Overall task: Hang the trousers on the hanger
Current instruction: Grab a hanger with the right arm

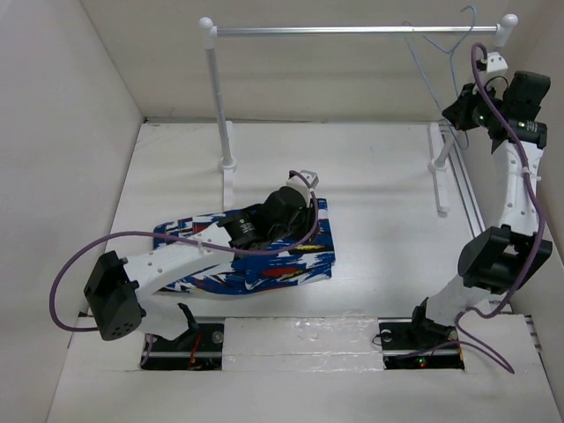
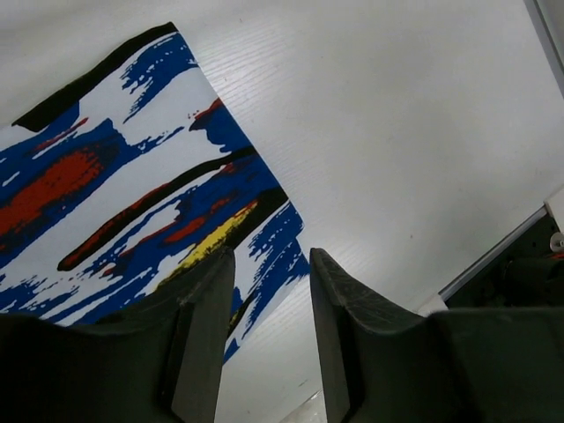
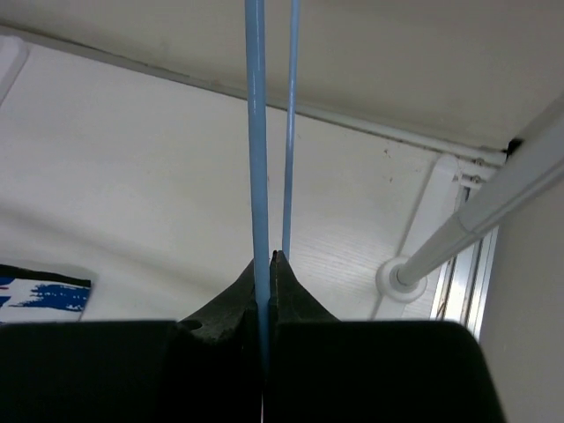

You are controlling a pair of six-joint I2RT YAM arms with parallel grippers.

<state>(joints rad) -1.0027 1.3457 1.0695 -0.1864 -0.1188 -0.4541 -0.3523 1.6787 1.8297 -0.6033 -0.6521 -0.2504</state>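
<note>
1. The table (image 1: 379,194) is white and walled on three sides; both arms are fixed at its near edge
2. The rail (image 1: 352,31) is a silver bar on two white posts, standing across the far part of the table
3. The trousers (image 1: 291,269) lie flat and folded on the table, left of centre, nearer than the rail's left post. Their print is blue, white, red and black with a touch of yellow. In the left wrist view one corner of the cloth (image 2: 115,203) lies flat on the bare white top; in the right wrist view only a small strip (image 3: 40,293) shows at the left edge
4. The left arm (image 1: 176,260) reaches from its base across the trousers, its wrist above their far right part
5. The right arm (image 1: 507,203) stands tall at the right side, bent up towards the rail's right end
6. The hanger (image 1: 426,75) is thin light-blue wire. It is held up with its hook clear above the right end of the rail, beside the right post, well apart from the trousers
7. The left gripper (image 2: 270,260) hovers over the corner of the trousers with its fingers spread. Nothing lies between them; cloth edge and table show through the gap
8. The right gripper (image 3: 267,260) has its fingers pressed together, pinching one wire of the hanger (image 3: 256,132); the second wire runs just beside, outside the grip
</note>
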